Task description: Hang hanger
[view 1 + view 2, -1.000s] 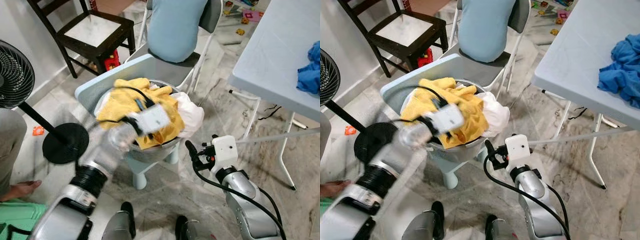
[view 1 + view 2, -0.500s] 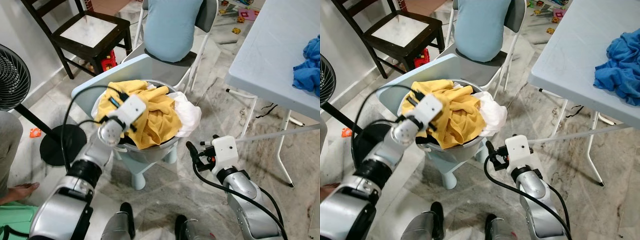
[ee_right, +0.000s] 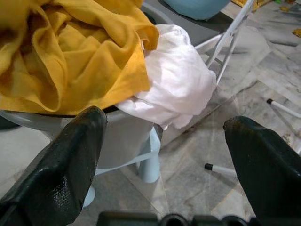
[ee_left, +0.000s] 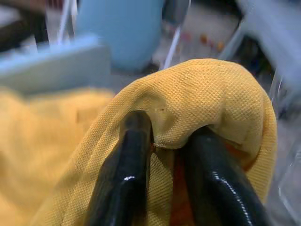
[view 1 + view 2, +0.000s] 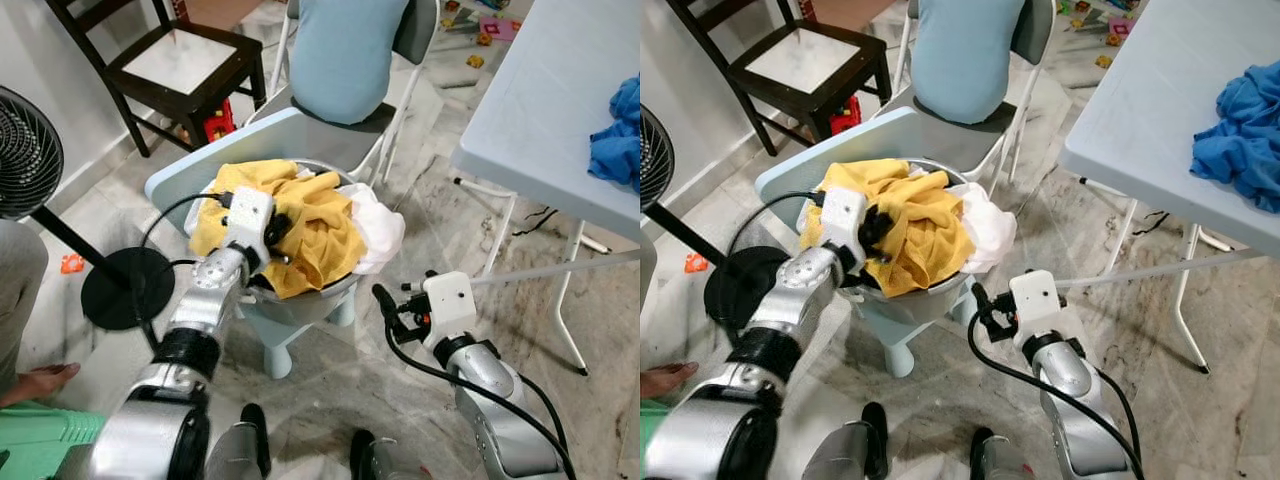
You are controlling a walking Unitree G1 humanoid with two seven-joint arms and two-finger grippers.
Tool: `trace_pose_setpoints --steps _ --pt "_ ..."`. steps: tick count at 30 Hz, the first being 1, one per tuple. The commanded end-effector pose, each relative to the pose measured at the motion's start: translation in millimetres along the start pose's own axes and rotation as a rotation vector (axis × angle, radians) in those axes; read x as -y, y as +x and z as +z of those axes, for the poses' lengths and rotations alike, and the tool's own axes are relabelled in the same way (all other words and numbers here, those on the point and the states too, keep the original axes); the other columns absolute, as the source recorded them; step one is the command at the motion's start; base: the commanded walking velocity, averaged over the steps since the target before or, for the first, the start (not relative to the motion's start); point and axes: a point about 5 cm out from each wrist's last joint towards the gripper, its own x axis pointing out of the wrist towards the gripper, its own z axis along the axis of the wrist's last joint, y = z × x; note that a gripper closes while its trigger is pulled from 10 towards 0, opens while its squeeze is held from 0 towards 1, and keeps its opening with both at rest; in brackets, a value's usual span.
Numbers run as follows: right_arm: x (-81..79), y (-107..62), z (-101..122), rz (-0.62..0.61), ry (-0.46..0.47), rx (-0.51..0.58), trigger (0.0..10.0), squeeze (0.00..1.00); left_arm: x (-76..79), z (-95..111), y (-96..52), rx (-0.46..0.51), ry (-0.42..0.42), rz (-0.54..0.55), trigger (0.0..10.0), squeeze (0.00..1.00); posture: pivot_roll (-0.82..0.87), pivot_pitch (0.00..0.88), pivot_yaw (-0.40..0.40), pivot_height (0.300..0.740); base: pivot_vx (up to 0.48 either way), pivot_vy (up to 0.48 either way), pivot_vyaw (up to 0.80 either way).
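Since a second ago the left gripper (image 5: pixel 272 228) has swung across the basket and now sits down in the laundry, its fingers (image 4: pixel 126 165) pinched on a fold of the yellow cloth (image 5: pixel 318 232). That cloth fills most of the pale basket (image 5: pixel 930 297), which stands on a small light blue chair in front of the robot, with a white cloth (image 3: pixel 176 80) spilling over its right side. No hanger can be made out among the clothes.

Low and to the right of the basket, the right gripper (image 5: pixel 392 312) hangs apart from it, its fingers (image 3: pixel 70 160) spread wide and holding nothing.

Behind the basket a light blue cushion rests on a folding chair (image 5: pixel 415 40). A dark wooden chair (image 5: pixel 185 65) stands further left, and a black fan (image 5: pixel 30 150) stands at the left edge. On the right a grey table (image 5: pixel 1160 110) carries a blue cloth (image 5: pixel 1245 140). A person's bare foot (image 5: pixel 40 380) rests on the floor at lower left.
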Motion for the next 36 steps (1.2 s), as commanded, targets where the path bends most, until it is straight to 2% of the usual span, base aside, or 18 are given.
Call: trace_pose_setpoints --steps 1,2,3,4,5,7,9,11,15,20,24,25,26,27,29,34,35,36 --pt "-0.7 -2.1 -5.8 0.005 0.005 -0.027 10.0 0.0 5.6 3.8 0.8 0.018 0.007 -0.031 10.0 1.0 -0.04 0.275 -0.034 0.74 0.0 0.0 0.0" --pt "-0.7 -2.1 -5.8 0.005 0.006 -0.028 10.0 0.0 10.0 2.3 0.3 0.01 0.042 -0.059 10.0 1.0 -0.04 0.275 -0.034 0.74 0.0 0.0 0.0" --pt "-0.7 -2.1 -5.8 0.005 0.006 -0.028 10.0 0.0 10.0 2.3 0.3 0.01 0.042 -0.059 10.0 1.0 -0.04 0.275 -0.034 0.74 0.0 0.0 0.0" --pt "-0.5 -2.3 -5.9 0.003 0.007 -0.03 10.0 0.0 15.5 -4.8 -2.1 -0.056 0.148 -0.09 10.0 1.0 -0.04 0.277 -0.031 0.74 0.0 0.0 0.0" --pt "-0.6 -2.4 -5.9 0.003 0.007 -0.03 10.0 0.0 15.8 -6.1 -2.8 -0.071 0.17 -0.092 10.0 1.0 -0.04 0.277 -0.031 0.74 0.0 0.0 0.0" --pt "-0.8 -2.4 -6.0 0.003 0.007 -0.03 10.0 0.0 14.8 -7.9 -3.4 -0.09 0.168 -0.077 10.0 1.0 -0.04 0.277 -0.031 0.74 0.0 0.0 0.0" --pt "-0.9 -2.0 -5.9 0.004 0.006 -0.031 10.0 0.0 9.3 -4.7 -2.6 -0.082 0.073 -0.01 10.0 1.0 -0.04 0.277 -0.031 0.74 0.0 0.0 0.0" --pt "-1.2 -1.4 -5.9 0.005 0.006 -0.032 10.0 0.0 2.2 0.4 -1.7 -0.046 0.011 0.054 10.0 1.0 -0.04 0.275 -0.032 0.74 0.0 0.0 0.0" --pt "-2.5 0.3 -5.7 0.01 0.005 -0.032 10.0 0.0 -28.4 1.0 -7.6 -0.03 0.048 0.233 10.0 1.0 -0.04 0.27 -0.031 0.74 0.0 0.0 0.0" --pt "-2.2 1.6 -5.4 0.009 0.003 -0.03 10.0 0.0 -37.7 5.0 -6.9 -0.039 0.083 0.252 10.0 1.0 -0.04 0.264 -0.029 0.74 0.0 0.0 0.0" --pt "-2.3 1.8 -5.3 0.008 0.0 -0.027 10.0 0.0 -38.8 7.3 -4.0 -0.053 0.1 0.243 10.0 1.0 -0.04 0.26 -0.025 0.74 0.0 0.0 0.0" --pt "-2.2 1.8 -5.1 0.006 -0.001 -0.026 10.0 0.0 -36.7 8.2 -1.9 -0.057 0.108 0.226 4.2 1.0 -0.05 0.258 -0.024 0.74 0.0 0.0 0.0" --pt "-2.2 1.8 -5.1 0.006 -0.001 -0.026 10.0 0.0 -36.7 8.2 -1.9 -0.057 0.108 0.226 4.2 1.0 -0.05 0.258 -0.024 0.74 0.0 0.0 0.0" --pt "-2.2 1.9 -4.9 0.002 -0.003 -0.024 10.0 0.0 -33.1 8.2 1.1 -0.058 0.104 0.211 0.0 0.0 -0.05 0.258 -0.024 0.74 0.0 0.0 0.0" --pt "-2.1 1.5 -4.9 -0.001 -0.005 -0.023 10.0 0.0 -25.2 4.5 4.2 -0.067 0.08 0.174 0.0 0.0 -0.05 0.255 -0.018 0.74 0.0 0.0 0.0" --pt "-1.9 0.7 -5.5 -0.003 -0.005 -0.022 10.0 0.0 -13.1 2.4 8.4 -0.058 0.079 0.126 0.0 0.0 -0.06 0.256 -0.018 0.74 0.0 0.0 0.0" --pt "-2.3 0.5 -5.6 -0.003 -0.004 -0.023 10.0 0.0 1.5 3.1 13.9 -0.046 0.072 0.066 0.0 0.0 -0.05 0.259 -0.017 0.74 0.0 0.0 0.0" --pt "-2.3 0.5 -5.6 -0.003 -0.004 -0.023 10.0 0.0 1.5 3.1 13.9 -0.046 0.072 0.066 0.0 0.0 -0.05 0.259 -0.017 0.74 0.0 0.0 0.0"
